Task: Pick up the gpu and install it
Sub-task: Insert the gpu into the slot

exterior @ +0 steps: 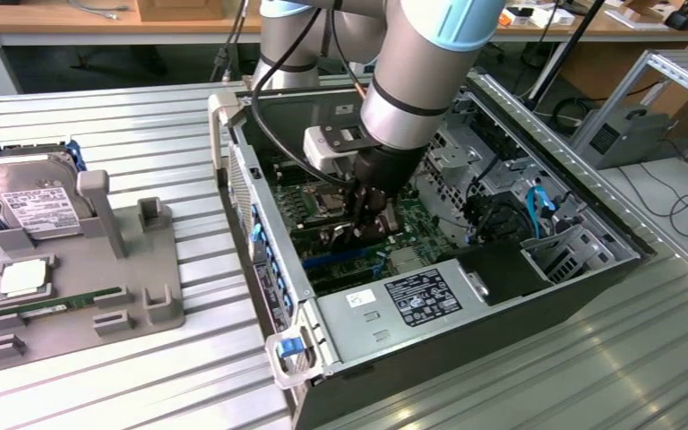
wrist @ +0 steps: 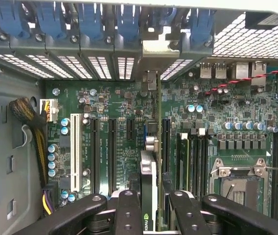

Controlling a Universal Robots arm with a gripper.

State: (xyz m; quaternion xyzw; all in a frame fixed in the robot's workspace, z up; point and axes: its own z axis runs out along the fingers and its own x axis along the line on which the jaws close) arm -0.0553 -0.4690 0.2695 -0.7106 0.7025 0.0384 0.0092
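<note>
Evidently, in the exterior view the gripper point(exterior: 365, 228) is seen lowered inside the computer case point(exterior: 583, 269) above the motherboard point(exterior: 410, 219), and in the wrist view the gpu point(wrist: 149, 196), pinched edge-on between the fingers point(wrist: 129, 210), should be kept square over the motherboard's expansion slot point(wrist: 165, 147) with its bracket point(wrist: 150, 81) toward the case's rear slot openings.

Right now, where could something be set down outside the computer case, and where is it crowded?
Bare ribbed metal table lies in front of the grey plastic parts holder and behind it. Crowded: the open black computer case, where the gripper holds the thin dark gpu card over the green motherboard.
</note>
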